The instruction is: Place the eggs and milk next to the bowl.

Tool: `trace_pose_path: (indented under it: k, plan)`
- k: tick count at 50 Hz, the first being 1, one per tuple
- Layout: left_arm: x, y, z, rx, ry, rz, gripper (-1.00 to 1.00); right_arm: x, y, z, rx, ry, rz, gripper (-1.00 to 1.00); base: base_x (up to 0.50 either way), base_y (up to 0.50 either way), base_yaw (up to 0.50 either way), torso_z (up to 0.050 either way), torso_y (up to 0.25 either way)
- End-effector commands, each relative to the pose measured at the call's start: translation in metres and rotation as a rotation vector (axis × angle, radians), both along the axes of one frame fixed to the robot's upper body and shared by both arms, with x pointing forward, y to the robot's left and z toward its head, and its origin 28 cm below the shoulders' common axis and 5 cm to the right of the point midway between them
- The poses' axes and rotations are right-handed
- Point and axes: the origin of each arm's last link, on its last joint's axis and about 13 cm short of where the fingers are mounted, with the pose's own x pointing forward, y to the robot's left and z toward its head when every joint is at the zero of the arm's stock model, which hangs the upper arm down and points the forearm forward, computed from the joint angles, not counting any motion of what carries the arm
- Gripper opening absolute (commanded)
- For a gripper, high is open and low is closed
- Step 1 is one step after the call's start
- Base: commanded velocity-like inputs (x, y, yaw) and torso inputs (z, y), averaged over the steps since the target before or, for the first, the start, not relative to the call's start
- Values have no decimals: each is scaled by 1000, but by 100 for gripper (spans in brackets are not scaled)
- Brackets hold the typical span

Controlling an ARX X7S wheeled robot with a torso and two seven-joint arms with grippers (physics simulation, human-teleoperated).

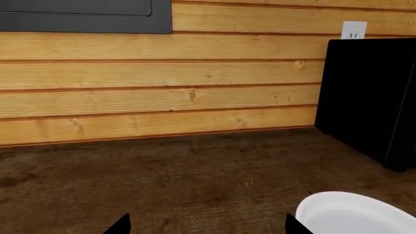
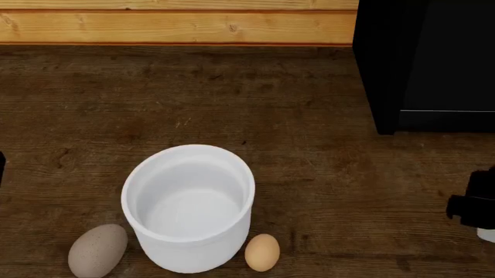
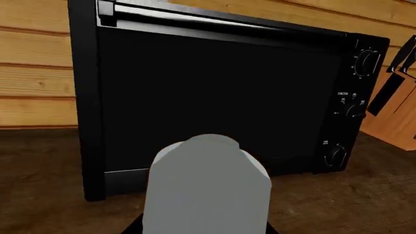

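The wooden counter (image 2: 325, 191) fills the head view, backed by a plank wall (image 1: 162, 73). On its right side stands a black oven (image 3: 215, 92), its dark door facing the right wrist camera and its knobs (image 3: 334, 155) down one edge; a wooden knife block (image 3: 396, 112) shows just beyond it. A grey panel (image 1: 78, 14) and a white outlet (image 1: 353, 29) sit on the wall in the left wrist view. The bowl (image 2: 188, 208) stands upright and empty on the counter, near the front edge of the head view. The milk (image 3: 206, 187) is upright in front of the oven, close under the right wrist camera, well apart from the bowl; in the head view only a white sliver of it shows at the right edge. The right gripper (image 2: 473, 209) looks closed around the milk, though its fingers are mostly hidden, so the grasp is likely rather than plain. The left gripper (image 1: 206, 225) hangs empty with its fingers spread wide over bare counter, the bowl's rim beside one tip. The larger egg (image 2: 97, 250) lies just left of the bowl, the smaller egg (image 2: 262, 252) just right of it, both about touching its base
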Motion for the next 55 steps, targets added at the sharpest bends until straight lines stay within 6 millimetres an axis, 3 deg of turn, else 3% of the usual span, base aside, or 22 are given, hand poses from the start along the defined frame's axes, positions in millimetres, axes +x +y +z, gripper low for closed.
trace_pose_path:
  k: [1, 18, 41, 55]
  plan:
    - [1, 2, 2, -12, -17, -5, 100, 10, -3, 16, -78, -60, 163, -100, 0, 0, 0, 0, 0]
    - [1, 2, 2, -7, -13, -4, 100, 24, -6, 26, -98, -97, 312, -100, 0, 0, 0, 0, 1]
    - [0, 6, 9, -1, -11, 57, 100, 84, -9, 37, -78, -143, 704, -100, 0, 0, 0, 0, 0]
    - [-4, 6, 13, 7, -15, 66, 100, 93, -11, 42, -78, -109, 828, -100, 0, 0, 0, 0, 1]
